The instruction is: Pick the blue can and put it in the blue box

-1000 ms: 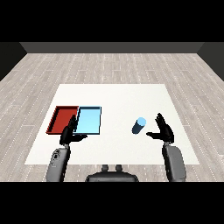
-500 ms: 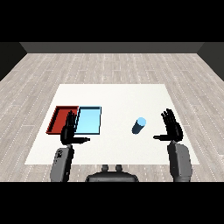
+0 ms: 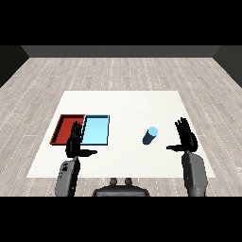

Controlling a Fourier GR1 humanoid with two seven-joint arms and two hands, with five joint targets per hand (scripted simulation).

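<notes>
No brand, label or writing can be read on anything here. The blue can (image 3: 150, 136) is a plain cylinder, mid-blue on its side with a lighter blue top, standing upright on the white tabletop (image 3: 127, 106), to the right of the trays and well apart from them. The right hand (image 3: 185, 138) is just beside the can on its right, apart from it, with fingers straight, thumb spread toward the can, holding nothing. The left hand (image 3: 74, 142) is likewise spread flat and empty, over the near edges of the red tray (image 3: 64, 127) and the light blue tray (image 3: 97, 130), which lie side by side, touching.
</notes>
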